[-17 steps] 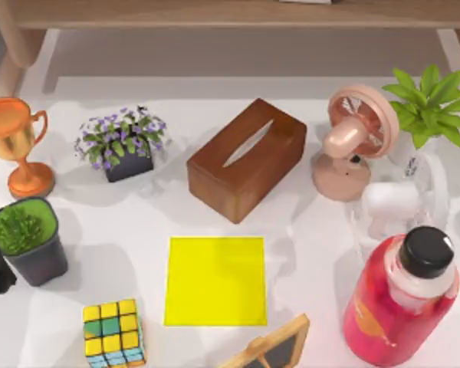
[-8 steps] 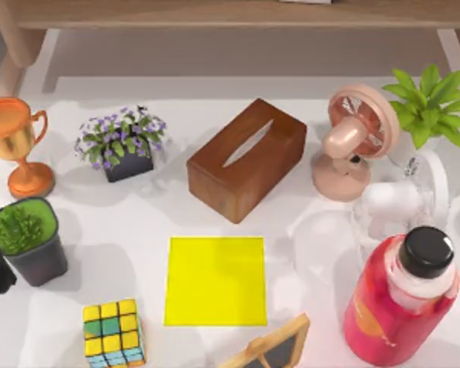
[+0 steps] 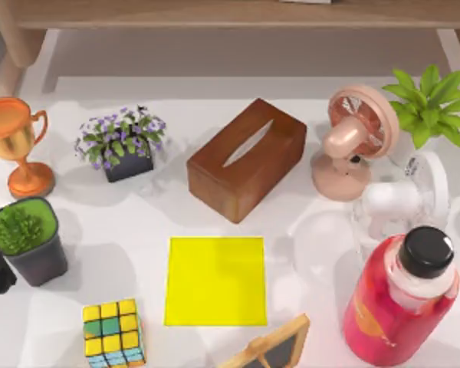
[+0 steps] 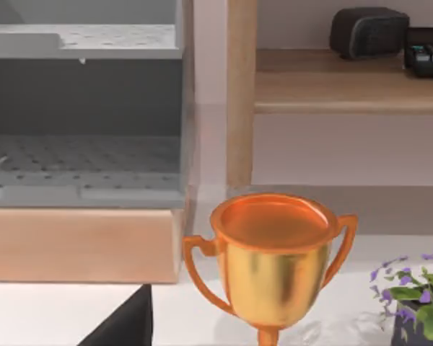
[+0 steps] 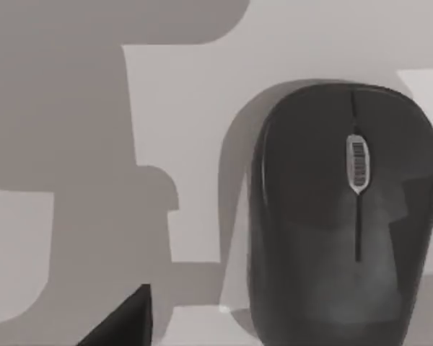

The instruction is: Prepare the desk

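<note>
White desk [image 3: 138, 230], black mouse [image 5: 346, 216] under my right wrist camera, my grip state unclear

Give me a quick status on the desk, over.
Right wrist view: dark computer mouse close below. White desk crowded; yellow square mat bare. Brown wooden tissue box just behind the mat.

Desk items, by colour
White desk [image 3: 123, 222]; yellow mat [image 3: 215, 280]; brown tissue box [image 3: 246, 159]; orange trophy [image 3: 15, 142]; pink fan [image 3: 354, 139]; multicoloured chequered cube [image 3: 113, 332]; black mouse [image 5: 343, 216].
</note>
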You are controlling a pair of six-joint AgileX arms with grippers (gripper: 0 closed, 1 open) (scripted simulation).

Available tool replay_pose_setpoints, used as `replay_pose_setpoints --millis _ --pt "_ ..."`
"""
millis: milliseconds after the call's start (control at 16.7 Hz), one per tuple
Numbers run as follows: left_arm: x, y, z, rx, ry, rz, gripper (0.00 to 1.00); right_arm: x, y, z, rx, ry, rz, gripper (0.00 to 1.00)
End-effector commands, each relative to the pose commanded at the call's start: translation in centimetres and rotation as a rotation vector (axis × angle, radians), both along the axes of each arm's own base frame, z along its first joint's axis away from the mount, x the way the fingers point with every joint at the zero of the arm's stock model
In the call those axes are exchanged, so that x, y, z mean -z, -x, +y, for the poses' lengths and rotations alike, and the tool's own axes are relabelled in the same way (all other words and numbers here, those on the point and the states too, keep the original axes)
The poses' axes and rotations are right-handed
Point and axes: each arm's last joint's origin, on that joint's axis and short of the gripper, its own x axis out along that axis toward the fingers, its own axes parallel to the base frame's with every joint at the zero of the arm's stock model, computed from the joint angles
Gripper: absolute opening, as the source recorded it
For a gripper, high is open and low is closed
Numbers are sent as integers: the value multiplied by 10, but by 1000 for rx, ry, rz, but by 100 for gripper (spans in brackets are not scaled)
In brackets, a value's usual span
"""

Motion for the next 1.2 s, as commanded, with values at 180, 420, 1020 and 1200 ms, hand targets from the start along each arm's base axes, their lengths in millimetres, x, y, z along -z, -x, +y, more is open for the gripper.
replay_pose_setpoints --millis 180,420,1020,1200 --pt "0 0 0 0 0 0 100 7 1 0 -1 -1 3 100" --pt "0 0 0 0 0 0 100 23 -3 1 0 1 0 100" --pt "0 0 0 0 0 0 100 27 -5 2 -1 0 0 62" --pt "0 0 0 0 0 0 100 27 -5 2 -1 0 0 40"
